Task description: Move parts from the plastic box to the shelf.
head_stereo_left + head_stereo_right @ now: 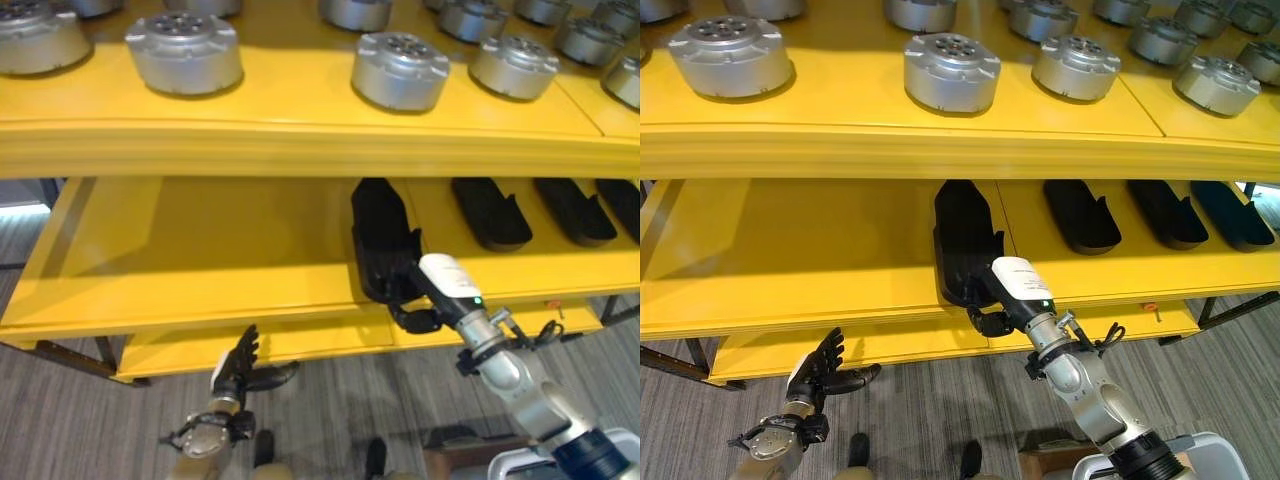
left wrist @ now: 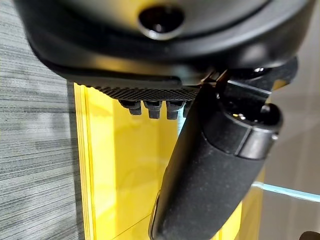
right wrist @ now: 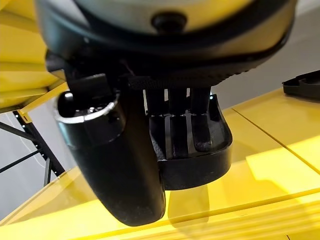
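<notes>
A big yellow shelf [image 1: 200, 250] has three levels: the upper one carries rows of round silver metal parts [image 1: 400, 70], and the middle one holds long black parts lying side by side, three of them [image 1: 490, 212] off to the right. A fourth black part [image 1: 962, 245] lies near the middle of the same level with its near end at the front edge. The right robot hand [image 1: 990, 318] reaches up from below to that near end; in the right wrist view its fingers [image 3: 172, 127] lie straight across the part's raised end wall and into its hollow, the thumb beside and below the end, so the hand is gripping the part between thumb and fingers. The left robot hand [image 1: 240, 368] hangs lower, in front of the shelf's bottom edge and well apart from the black part, fingers straight and spread, holding nothing.
</notes>
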Motion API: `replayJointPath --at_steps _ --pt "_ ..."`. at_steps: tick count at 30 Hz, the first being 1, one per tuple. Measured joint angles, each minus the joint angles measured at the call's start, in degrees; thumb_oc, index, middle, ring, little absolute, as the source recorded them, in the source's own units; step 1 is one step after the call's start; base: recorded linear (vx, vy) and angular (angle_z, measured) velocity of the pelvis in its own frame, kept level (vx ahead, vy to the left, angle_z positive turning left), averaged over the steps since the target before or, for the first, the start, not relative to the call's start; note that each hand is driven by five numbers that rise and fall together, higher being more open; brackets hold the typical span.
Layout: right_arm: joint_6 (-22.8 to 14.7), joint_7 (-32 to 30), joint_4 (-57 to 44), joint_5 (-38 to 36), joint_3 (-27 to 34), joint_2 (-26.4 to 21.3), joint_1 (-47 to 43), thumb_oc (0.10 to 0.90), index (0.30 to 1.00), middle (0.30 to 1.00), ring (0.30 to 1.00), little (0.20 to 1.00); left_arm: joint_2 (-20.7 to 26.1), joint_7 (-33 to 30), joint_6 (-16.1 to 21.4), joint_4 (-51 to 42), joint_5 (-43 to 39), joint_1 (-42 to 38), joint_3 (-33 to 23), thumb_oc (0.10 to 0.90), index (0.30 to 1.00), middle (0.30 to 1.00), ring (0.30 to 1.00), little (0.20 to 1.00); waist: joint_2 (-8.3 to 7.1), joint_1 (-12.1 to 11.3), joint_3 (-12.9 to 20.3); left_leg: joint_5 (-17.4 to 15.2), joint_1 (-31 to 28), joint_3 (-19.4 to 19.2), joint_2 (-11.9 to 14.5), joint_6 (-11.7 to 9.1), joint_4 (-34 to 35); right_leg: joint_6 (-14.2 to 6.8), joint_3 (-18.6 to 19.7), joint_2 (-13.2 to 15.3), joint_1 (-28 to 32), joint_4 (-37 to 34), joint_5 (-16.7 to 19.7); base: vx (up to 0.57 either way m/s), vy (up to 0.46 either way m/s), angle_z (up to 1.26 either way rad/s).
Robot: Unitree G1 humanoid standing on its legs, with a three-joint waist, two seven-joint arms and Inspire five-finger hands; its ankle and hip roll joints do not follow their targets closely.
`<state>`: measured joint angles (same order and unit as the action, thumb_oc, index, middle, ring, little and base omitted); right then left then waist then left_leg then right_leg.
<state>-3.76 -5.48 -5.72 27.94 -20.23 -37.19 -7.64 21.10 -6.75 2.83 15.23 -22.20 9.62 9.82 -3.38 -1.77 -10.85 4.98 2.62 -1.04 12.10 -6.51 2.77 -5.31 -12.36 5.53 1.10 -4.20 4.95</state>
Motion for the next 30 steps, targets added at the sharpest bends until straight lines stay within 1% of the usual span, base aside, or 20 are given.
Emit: replayJointPath --at_steps 3,5,8,10,15,17,18,19,21,23,26,28,29,30 --pt "-0.03 0.00 0.00 -0.01 -0.01 -0.12 -0.12 0.400 0.300 0.300 0.300 0.300 0.01 -0.01 0.00 0.00 0.00 -0.02 0.13 0.900 1.000 1.000 1.000 1.000 1.12 -0.11 0.37 0.26 0.01 0.67 -0.27 -0.37 0.68 -0.09 -0.86 0.40 0.25 -0.13 -0.13 0.03 -0.031 0.12" --pt "-0.03 0.00 0.00 0.00 -0.04 -0.12 -0.57 0.400 0.300 0.300 0.300 0.300 0.03 -0.02 0.00 -0.02 -0.01 -0.08 0.11 0.900 1.000 1.000 1.000 1.000 1.30 -0.27 0.37 0.26 0.07 1.13 -0.48 -0.38 0.77 -0.14 -1.38 0.69 0.64 -0.32 -0.17 0.04 -0.016 0.16" --pt "-0.04 0.00 0.00 0.01 -0.36 -0.10 -1.75 0.400 0.300 0.300 0.300 0.300 0.05 -0.02 0.00 -0.02 -0.01 -0.06 0.08 0.900 1.000 1.000 1.000 1.000 1.33 -0.38 0.37 0.54 -0.37 1.46 -0.75 -0.36 1.51 -0.27 -2.25 0.94 1.46 -0.66 -0.30 0.03 0.002 0.14" --pt "-0.13 -0.05 0.21 0.01 -0.57 -0.11 -3.22 0.400 0.300 0.300 0.300 0.300 0.08 -0.03 0.00 -0.14 -0.03 -0.09 0.08 0.900 1.000 1.000 1.000 1.000 1.42 -1.57 0.41 0.57 -0.68 1.57 -0.96 -0.32 1.76 -0.35 -2.29 1.13 1.69 -0.66 -0.37 0.04 0.012 0.03" --pt "-0.21 -0.06 4.37 0.03 -2.39 -0.28 -8.22 0.400 0.300 0.300 0.300 0.300 0.16 0.00 0.08 -0.29 -0.07 -0.17 0.12 0.900 1.000 1.000 1.000 1.000 1.77 -2.17 0.63 0.56 -0.68 2.27 -1.41 -0.32 1.76 -0.48 -2.81 1.51 2.14 -0.66 -0.46 0.03 0.015 0.07" --pt "-0.03 0.02 6.12 0.13 -4.05 -2.73 -10.79 0.400 0.300 0.300 0.300 0.300 0.27 0.43 0.09 -0.35 -0.07 -0.53 0.18 0.900 1.000 1.000 1.000 1.000 1.84 -2.93 0.67 0.56 -0.53 2.95 -1.54 -0.31 1.75 -0.60 -3.53 1.59 2.39 -0.66 -0.62 0.03 0.013 0.18" --pt "0.07 0.09 6.71 0.11 -4.41 -3.26 -11.83 0.400 0.300 0.300 0.300 0.300 0.37 0.71 0.12 -0.57 -0.08 -0.22 0.08 0.900 1.000 1.000 1.000 1.000 1.81 -3.82 0.69 0.56 -0.38 3.12 -1.63 -0.31 1.75 -0.59 -3.97 1.62 2.58 -0.66 -0.75 0.03 0.011 0.14" --pt "0.07 0.11 7.51 0.12 -5.53 -3.83 -13.20 0.400 0.300 0.300 0.300 0.300 0.52 0.97 0.12 -0.58 -0.08 0.03 0.14 0.900 1.000 1.000 1.000 1.000 1.83 -3.93 0.70 0.57 -0.36 3.39 -1.67 -0.30 1.74 -0.60 -3.98 1.64 2.52 -0.66 -0.75 0.02 0.008 0.11" --pt "0.06 0.11 8.49 0.12 -5.82 -3.89 -13.95 0.400 0.300 0.300 0.300 0.300 0.57 1.23 0.10 -0.59 -0.09 0.20 0.18 0.900 1.000 1.000 1.000 1.000 1.82 -4.76 0.71 0.68 -0.07 3.70 -1.73 -0.26 1.74 -0.61 -4.28 1.65 2.47 -0.67 -0.82 0.01 0.010 0.09" --pt "0.09 0.51 10.86 0.13 -8.34 -4.53 -16.92 0.400 0.300 0.300 0.300 0.300 0.83 1.34 0.10 -0.77 -0.11 0.70 0.15 0.900 1.000 1.000 1.000 1.000 1.82 -4.98 0.71 0.78 0.55 4.36 -2.16 -0.17 1.62 -0.67 -5.08 1.80 2.35 -0.66 -0.93 -0.01 0.012 0.16" --pt "0.32 0.92 11.60 0.10 -8.36 -5.28 -17.99 0.400 0.300 0.300 0.300 0.300 1.07 1.84 0.10 -2.09 -0.15 1.70 0.17 0.900 1.000 1.000 1.000 1.000 1.78 -5.83 0.72 0.90 1.48 4.74 -2.22 -0.18 1.52 -0.71 -5.51 1.97 1.77 -0.66 -0.99 -0.06 0.009 0.10" --pt "-0.06 1.05 14.50 0.10 -8.64 -5.30 -19.55 0.400 0.300 0.300 0.300 0.300 1.67 2.50 0.11 -2.73 -0.27 1.96 0.66 0.900 1.000 1.000 1.000 1.000 1.78 -6.56 0.72 1.25 3.00 5.16 -2.45 -0.59 1.06 -0.73 -5.70 2.09 0.65 -0.58 -0.97 -0.07 0.012 0.10" --pt "0.50 1.12 16.92 0.10 -8.93 -5.28 -21.12 0.400 0.300 0.300 0.300 0.300 2.87 2.61 0.10 -3.16 -1.40 2.04 1.53 0.900 1.000 1.000 1.000 1.000 1.78 -6.76 0.72 1.34 4.79 5.67 -2.54 -0.51 0.59 -0.73 -6.15 2.17 -0.75 -0.21 -0.97 -0.12 0.023 0.18" --pt "0.61 1.12 17.50 0.08 -8.93 -5.31 -21.30 0.400 0.300 0.300 0.300 0.300 2.92 2.60 0.07 -3.16 -1.93 2.17 1.61 0.900 1.000 1.000 1.000 1.000 1.78 -6.86 0.71 1.53 5.16 5.76 -2.70 -0.53 0.51 -0.74 -6.31 2.26 -1.03 -0.09 -0.97 -0.16 0.028 0.12"
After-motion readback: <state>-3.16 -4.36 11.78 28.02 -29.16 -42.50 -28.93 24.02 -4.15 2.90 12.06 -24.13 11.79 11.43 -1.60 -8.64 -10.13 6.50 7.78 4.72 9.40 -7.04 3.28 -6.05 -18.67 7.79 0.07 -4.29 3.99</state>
